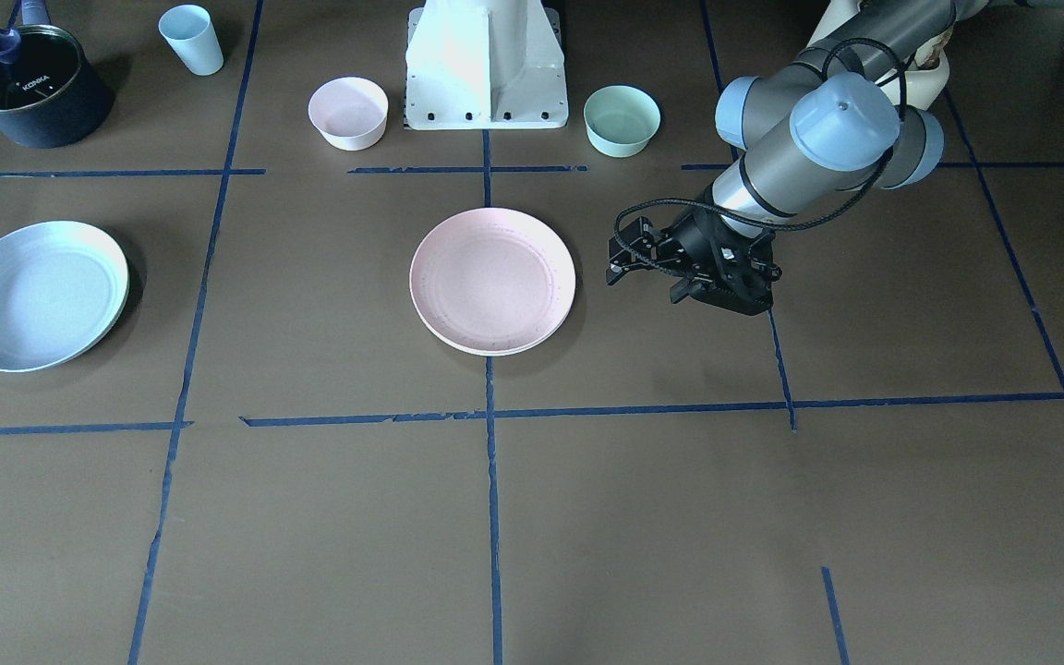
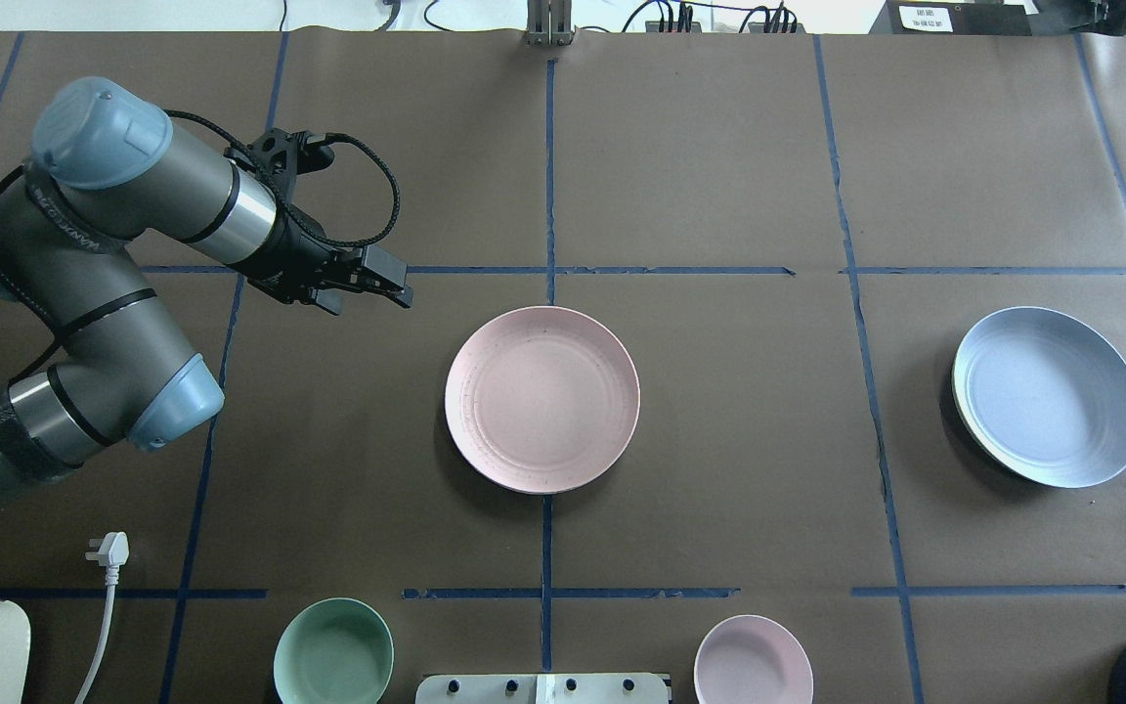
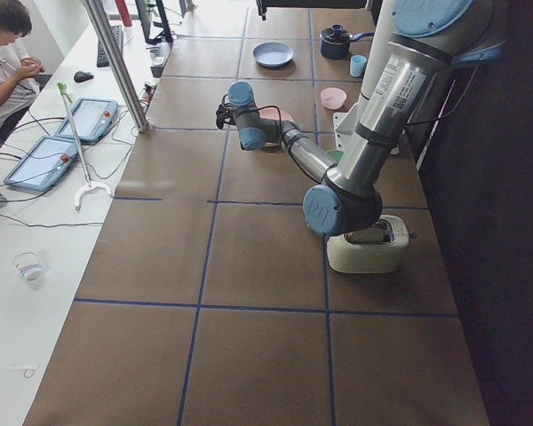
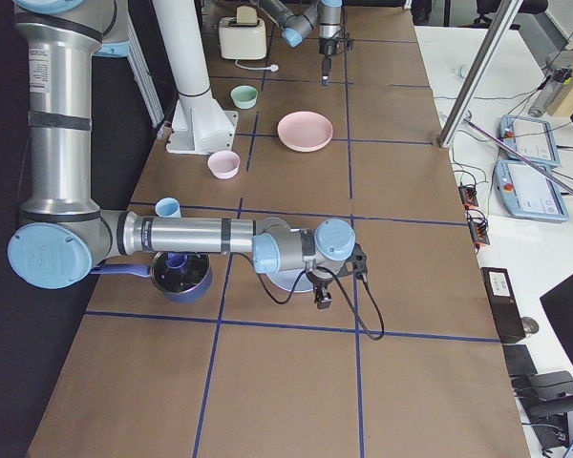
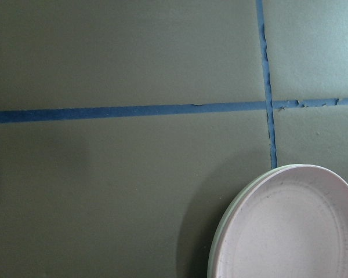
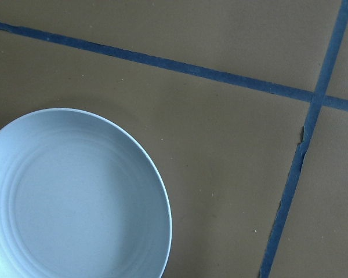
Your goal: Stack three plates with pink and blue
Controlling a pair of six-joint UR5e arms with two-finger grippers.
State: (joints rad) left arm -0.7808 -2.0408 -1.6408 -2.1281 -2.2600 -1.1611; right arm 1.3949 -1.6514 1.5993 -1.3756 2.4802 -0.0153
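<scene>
Pink plate [image 2: 541, 399] lies near the left tool [image 2: 399, 284] (not touching it).

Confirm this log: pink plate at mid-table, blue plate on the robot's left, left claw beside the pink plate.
One slip: the blue plate lies on the robot's right, not its left, as the overhead exterior view shows. The rest holds: the pink plate is at mid-table, and the left claw is beside it, with a gap between them.

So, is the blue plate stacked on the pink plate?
No, the blue plate lies well apart from the pink plate, off to its side.
</scene>
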